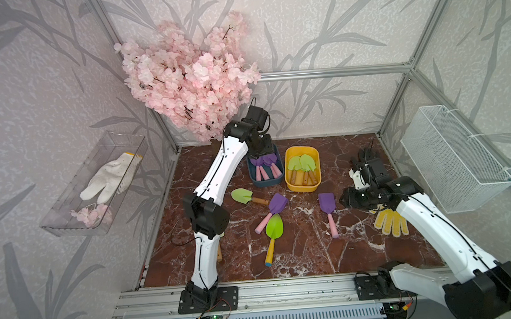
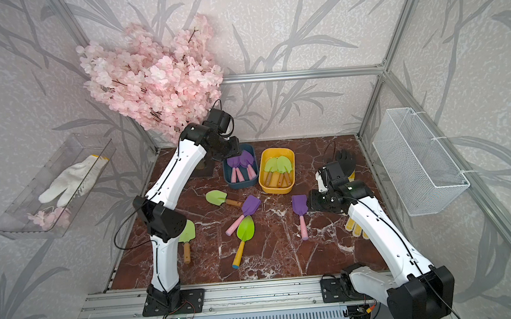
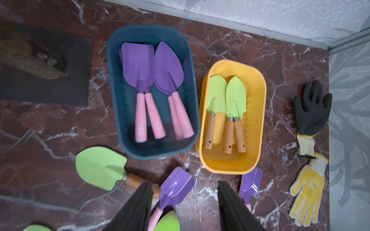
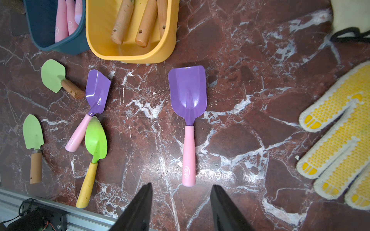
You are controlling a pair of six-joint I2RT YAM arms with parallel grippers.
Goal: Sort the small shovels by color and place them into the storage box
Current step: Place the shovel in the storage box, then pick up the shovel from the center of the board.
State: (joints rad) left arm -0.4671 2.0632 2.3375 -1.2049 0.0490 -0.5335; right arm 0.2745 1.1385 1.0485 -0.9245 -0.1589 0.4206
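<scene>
The left gripper hangs with black jaws apart and empty over the dark blue plastic box, which holds four purple-bladed, pink-handled shovels. Just beside it, the yellow plastic box holds three lime-green, wooden-handled shovels. The right gripper, also spread and empty, hangs above a loose purple square-bladed shovel on the red-brown marble tabletop. A green yellow-handled shovel lies well apart from it.

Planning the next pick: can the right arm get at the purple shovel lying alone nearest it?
Probably yes. In the right wrist view the purple shovel lies just ahead of the open right gripper, handle toward it, nothing touching it; the yellow glove lies apart from it.
</scene>
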